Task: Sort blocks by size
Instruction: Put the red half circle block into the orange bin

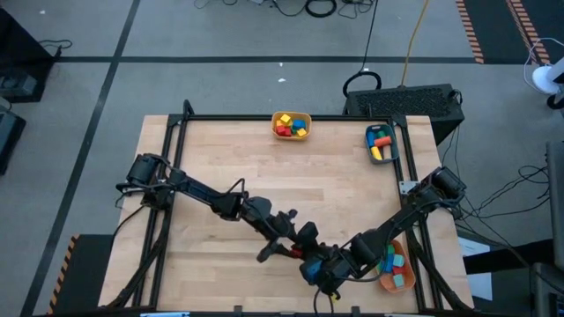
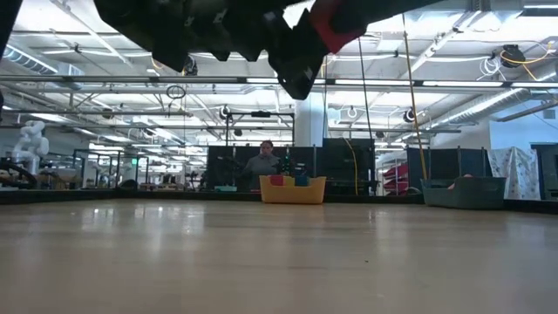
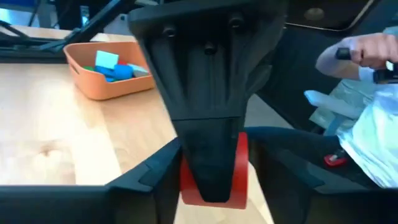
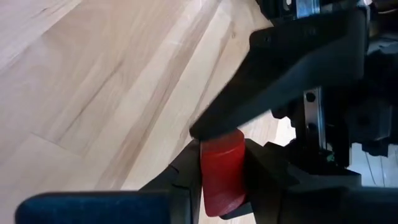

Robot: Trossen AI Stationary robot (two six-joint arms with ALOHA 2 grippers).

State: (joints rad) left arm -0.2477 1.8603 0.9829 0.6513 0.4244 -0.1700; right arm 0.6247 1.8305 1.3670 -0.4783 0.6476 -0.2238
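A red block (image 4: 221, 174), short and round-edged, hangs in the air above the table's near half, between my two grippers. My left gripper (image 1: 300, 249) reaches in from the left. My right gripper (image 1: 315, 262) comes from the right and slants down. Both have their fingers on the block, crosswise to each other. In the low view the block (image 2: 336, 24) shows high above the tabletop. The other blocks lie in the bins. My left gripper has one finger (image 4: 211, 127) lying on one end of the red block (image 4: 219, 142), near level and coming from the table's left. In its own wrist view its fingers stand close on both sides of the block (image 3: 244, 168). The block is clear of the table. My right gripper pinches the red block's two opposite sides (image 4: 208, 180) between its two fingers, slanting down from the table's right. One finger (image 3: 211, 155) lies flat over the block's face. The block is lifted clear of the table.
A yellow bin (image 1: 291, 124) with blocks stands at the far edge. A teal bin (image 1: 382, 143) with blocks is at the far right. An orange bin (image 1: 397, 269) with blocks is at the near right, beside my right arm. A person's hand (image 3: 348, 56) shows beyond the table.
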